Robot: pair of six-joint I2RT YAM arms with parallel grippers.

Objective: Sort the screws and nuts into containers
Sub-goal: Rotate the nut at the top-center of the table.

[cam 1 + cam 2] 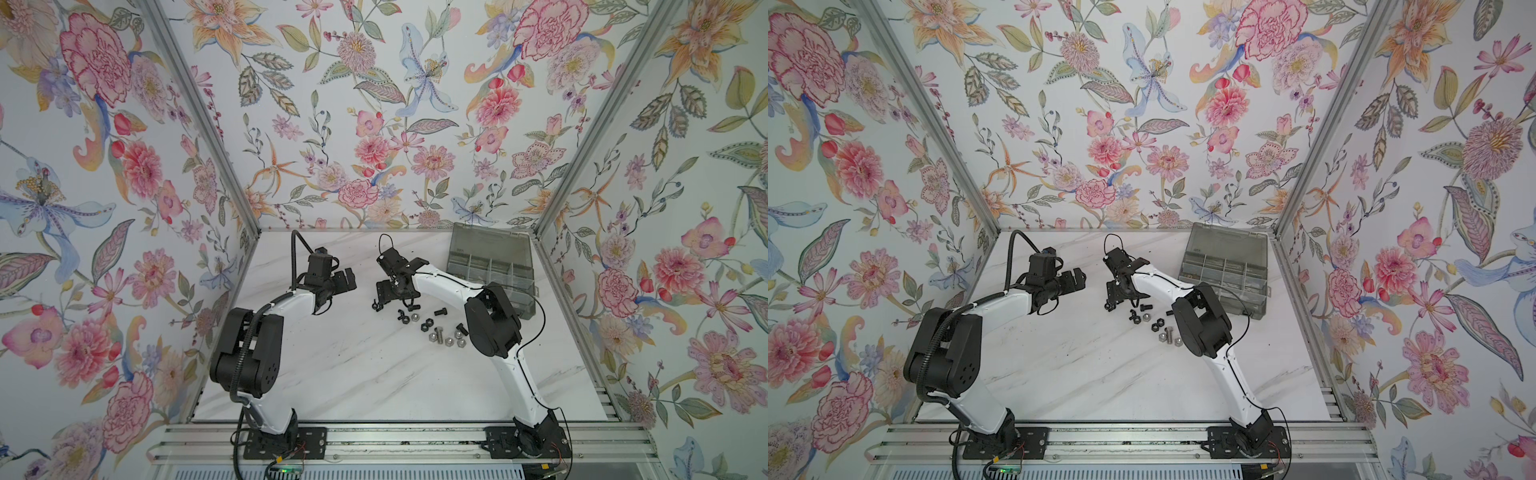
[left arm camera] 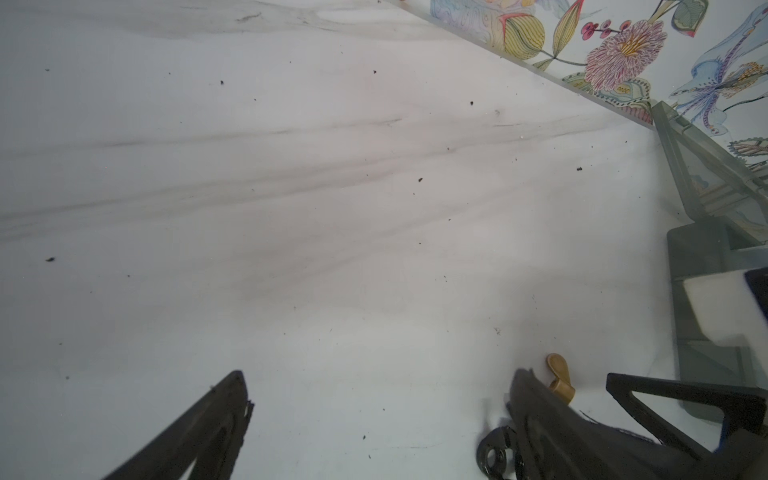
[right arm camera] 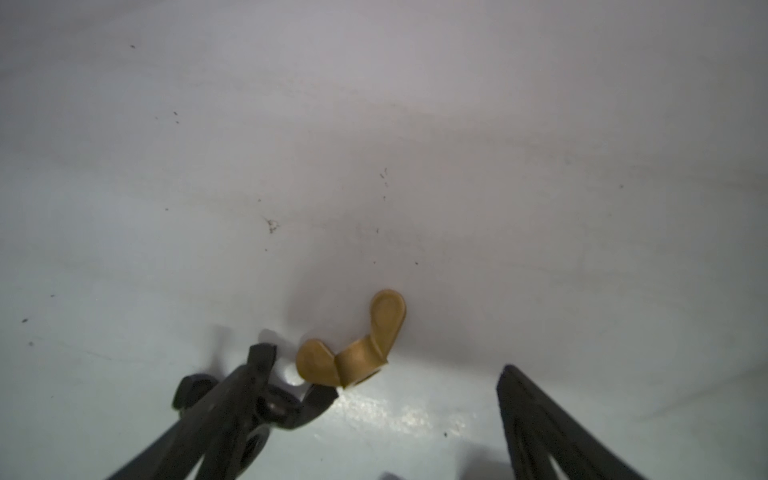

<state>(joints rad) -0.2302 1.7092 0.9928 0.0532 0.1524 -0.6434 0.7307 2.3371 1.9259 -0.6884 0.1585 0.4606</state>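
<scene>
Right claw (image 3: pixel 384 361) gapes wide around a brass wing nut (image 3: pixel 353 357).

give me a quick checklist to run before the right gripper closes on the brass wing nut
1. Right gripper open: ok, jaws stand wide.
2. Brass wing nut between the fingers: ok, lying on the table, nearer one finger.
3. Only one part in the grasp: not ok, a black wing nut sits right at that finger, partly hidden by it, and might get caught.
4. Left gripper clear of the pick: ok, open and empty, the brass nut outside its fingers, though close by.
5. Organizer box lid open: ok.
6. Target compartment free: cannot tell, too small and partly behind the right arm.
</scene>
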